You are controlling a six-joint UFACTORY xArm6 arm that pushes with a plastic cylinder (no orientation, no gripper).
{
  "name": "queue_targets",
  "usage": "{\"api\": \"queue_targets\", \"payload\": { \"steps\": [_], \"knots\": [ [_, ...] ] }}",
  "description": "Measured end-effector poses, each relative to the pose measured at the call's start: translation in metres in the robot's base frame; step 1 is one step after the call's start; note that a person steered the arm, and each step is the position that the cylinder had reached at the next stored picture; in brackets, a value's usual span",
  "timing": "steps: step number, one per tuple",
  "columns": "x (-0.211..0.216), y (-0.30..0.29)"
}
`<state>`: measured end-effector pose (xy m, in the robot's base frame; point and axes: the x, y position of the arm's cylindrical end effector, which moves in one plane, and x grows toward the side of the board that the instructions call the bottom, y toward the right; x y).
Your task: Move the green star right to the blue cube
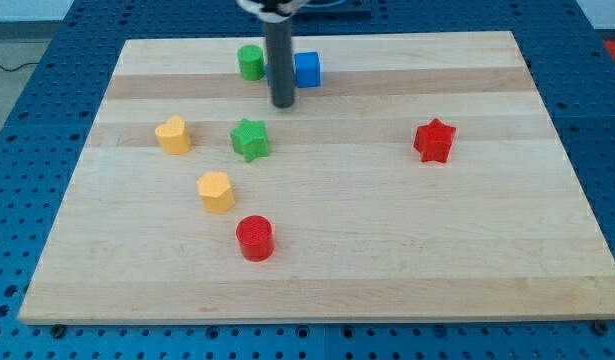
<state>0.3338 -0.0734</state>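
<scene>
Eight blocks sit on your wooden board (387,250). You have no gripper on this arm, only a dark rod that holds nothing; my tip (283,104) rests on the board near the view's top, just below the gap between the green cylinder (251,62) and the blue cube (307,69). The rod's shaft hides most of a second blue block at the cube's left side, so you cannot tell whether it touches either block.

Your green star (250,138) lies below and slightly to the view's left of my tip, near it but apart. It stands well below the blue cube. At the star's left you see a yellow heart (173,135), and lower down a second yellow block (216,192), then a red cylinder (255,238) nearest the view's bottom. A red star (434,140) sits alone, well apart at the view's right.
</scene>
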Motion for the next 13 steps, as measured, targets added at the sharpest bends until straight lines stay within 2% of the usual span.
{"api": "queue_targets", "payload": {
  "steps": [1, 2, 3, 4, 5, 6, 7, 8, 10, 11, 13],
  "knots": [
    [0.009, -0.053],
    [0.044, -0.079],
    [0.085, -0.076],
    [0.093, -0.046],
    [0.087, 0.008],
    [0.076, 0.026],
    [0.083, -0.010],
    [0.069, -0.035],
    [0.034, 0.054],
    [0.034, 0.094],
    [0.019, 0.129]
  ]
}}
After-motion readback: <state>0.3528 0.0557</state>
